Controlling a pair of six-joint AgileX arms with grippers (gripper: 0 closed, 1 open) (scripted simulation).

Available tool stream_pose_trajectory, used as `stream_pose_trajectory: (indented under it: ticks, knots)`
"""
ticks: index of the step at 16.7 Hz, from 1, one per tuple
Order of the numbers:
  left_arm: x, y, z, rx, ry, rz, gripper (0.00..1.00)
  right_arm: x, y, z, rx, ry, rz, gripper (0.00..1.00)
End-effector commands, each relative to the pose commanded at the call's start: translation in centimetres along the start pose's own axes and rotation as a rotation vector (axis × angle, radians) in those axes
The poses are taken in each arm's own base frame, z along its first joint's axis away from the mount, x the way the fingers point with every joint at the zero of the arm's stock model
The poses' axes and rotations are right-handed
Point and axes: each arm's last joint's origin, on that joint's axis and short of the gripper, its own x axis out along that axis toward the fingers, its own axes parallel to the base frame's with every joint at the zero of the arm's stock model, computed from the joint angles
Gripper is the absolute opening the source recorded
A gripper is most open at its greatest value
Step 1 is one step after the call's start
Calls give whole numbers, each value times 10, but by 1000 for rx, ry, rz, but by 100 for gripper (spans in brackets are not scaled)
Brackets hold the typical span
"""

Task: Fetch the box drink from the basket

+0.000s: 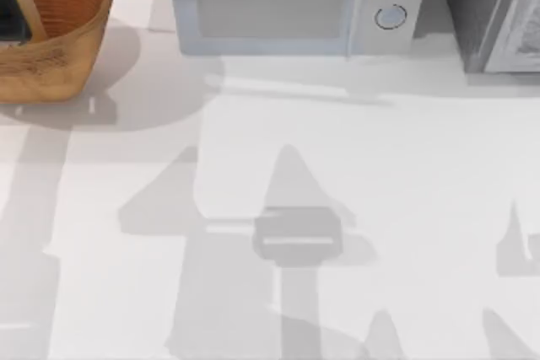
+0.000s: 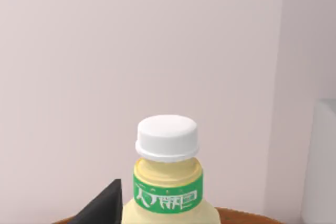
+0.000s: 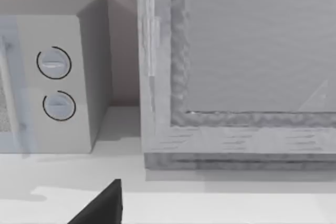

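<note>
From above, the basket (image 1: pixel 52 35) is sitting at the desk's (image 1: pixel 354 174) far left corner, beside the microwave (image 1: pixel 287 2), with a dark piece of the left arm (image 1: pixel 13 6) reaching over its bowl — likely because the drink lives in there.

On the left wrist, the drink (image 2: pixel 168 182) is standing upright, white cap (image 2: pixel 167 137) up, rising past the basket rim. It is sitting so close that the left hand is probably holding it, yet one dark finger (image 2: pixel 102 208) alone is not settling whether the grip is closed.

On the right wrist, the right hand is idling, facing the microwave and a grey cabinet (image 3: pixel 247 66); its grip cannot be told either.
</note>
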Motion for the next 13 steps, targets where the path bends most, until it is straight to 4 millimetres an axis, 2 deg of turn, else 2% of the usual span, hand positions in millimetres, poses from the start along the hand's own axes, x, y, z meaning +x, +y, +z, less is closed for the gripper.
stream_pose_trajectory:
  ticks: [3, 6, 10, 13]
  knots:
    - [41, 10, -32, 4, 18, -4, 100, 0, 0, 0, 0, 0, 0, 100]
    - [69, 19, -69, 3, 47, -6, 100, 0, 0, 0, 0, 0, 0, 100]
    - [84, 29, -107, -5, 82, -4, 100, 0, 0, 0, 0, 0, 0, 100]
    - [86, 30, -112, -7, 88, -4, 100, 0, 0, 0, 0, 0, 0, 100]
